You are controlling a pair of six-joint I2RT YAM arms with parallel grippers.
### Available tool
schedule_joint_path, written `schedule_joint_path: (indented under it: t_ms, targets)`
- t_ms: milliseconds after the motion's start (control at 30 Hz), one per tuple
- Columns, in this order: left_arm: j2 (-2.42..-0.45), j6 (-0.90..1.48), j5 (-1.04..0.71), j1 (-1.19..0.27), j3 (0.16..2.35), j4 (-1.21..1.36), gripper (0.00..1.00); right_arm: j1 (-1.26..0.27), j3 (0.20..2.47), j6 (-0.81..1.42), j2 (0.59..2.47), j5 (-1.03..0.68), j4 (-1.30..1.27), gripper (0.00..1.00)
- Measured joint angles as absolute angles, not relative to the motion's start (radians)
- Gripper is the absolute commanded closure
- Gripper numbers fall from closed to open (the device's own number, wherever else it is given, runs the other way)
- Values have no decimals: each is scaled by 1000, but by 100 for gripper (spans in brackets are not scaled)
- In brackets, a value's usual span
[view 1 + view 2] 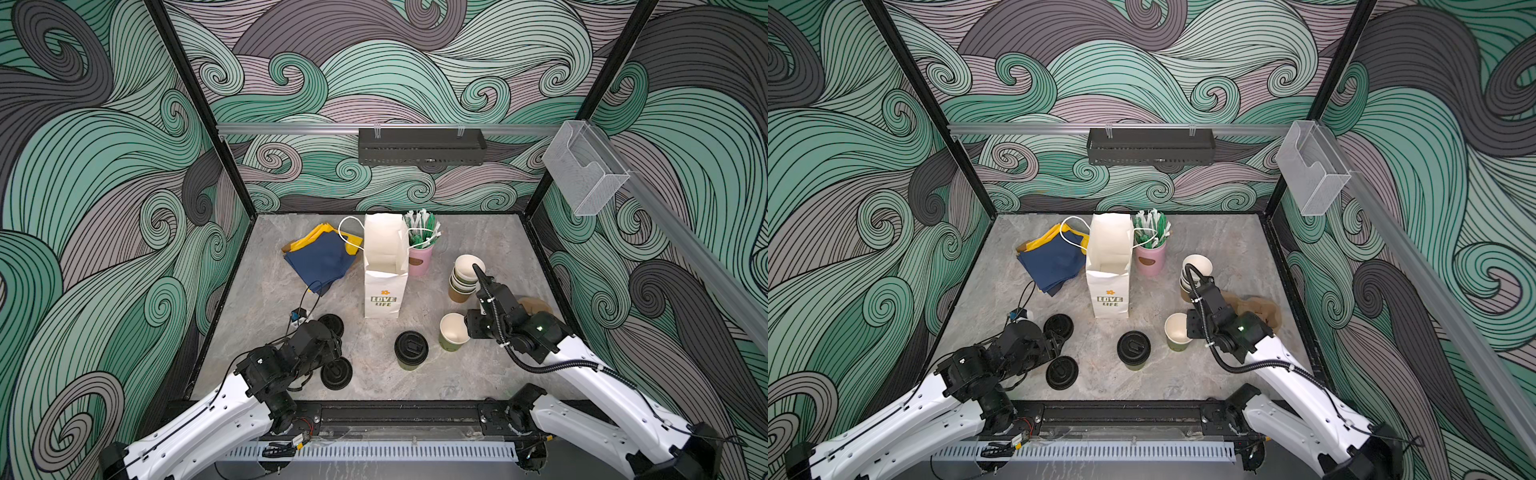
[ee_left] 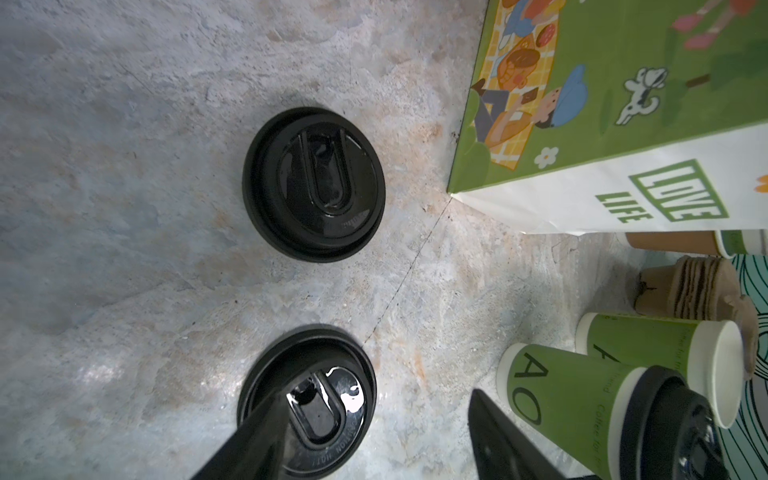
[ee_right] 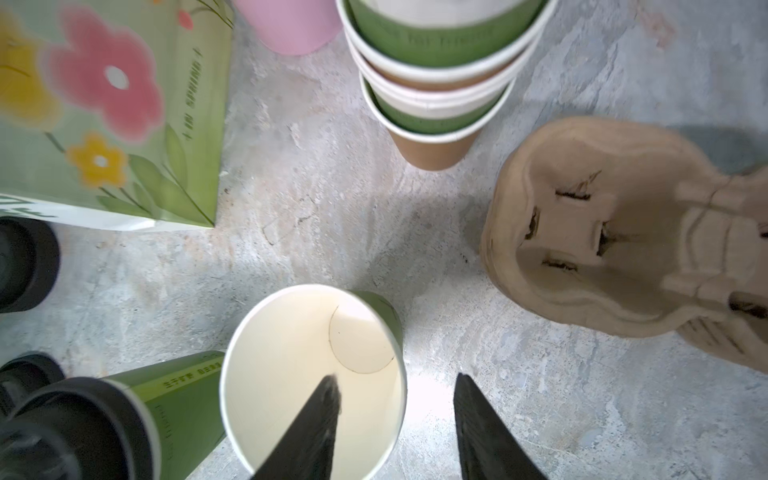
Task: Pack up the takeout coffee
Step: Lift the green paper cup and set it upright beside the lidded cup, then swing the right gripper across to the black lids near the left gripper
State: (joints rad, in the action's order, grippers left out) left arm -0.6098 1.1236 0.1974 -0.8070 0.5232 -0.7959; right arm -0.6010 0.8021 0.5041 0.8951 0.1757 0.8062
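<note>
Jaws of the right gripper (image 3: 395, 378) stand spread. One finger is over the open cup (image 3: 291, 353) and one off to its side, both above the rim, so nothing is pinched. Reads as a stance for a rim hold, not a grip. Cup is upright on the table (image 3: 415, 232), mouth up, no lid; judged set there to receive one.

Lidded cup (image 3: 108, 419) is just beside it on the left arm's side, upright, top on. Looks ready to pack.

Left gripper (image 2: 374, 436): jaws spread wide, holding nothing. One finger hangs over the near lid (image 2: 332, 432), which lies flat, sip side up. Far lid (image 2: 313, 185) is flat beyond it, apart. Judged: this arm is lining up on a lid for the open cup.

Paper bag (image 1: 384, 266) stands behind both cups, mouth open, likely waiting for them. Neither cup is in it yet.

Stack of cups (image 1: 465, 276) and cardboard carrier (image 3: 602, 232) sit by the right arm, clear of the jaws.
</note>
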Motion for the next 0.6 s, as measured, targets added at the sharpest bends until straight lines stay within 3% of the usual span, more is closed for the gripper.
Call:
schedule_joint_path:
  t_ms: [200,333,600]
  targets:
    - [-612,1110,165,-807,524,-848,25,-629,918,458,841,68,809,52]
    - [-576,1099,208,-773,569,-925,25,-748,990,417,833,12,802,52]
    - [-570,926,247,-446,728,-971,25,-1141,1184,299,1016,-6,773,52]
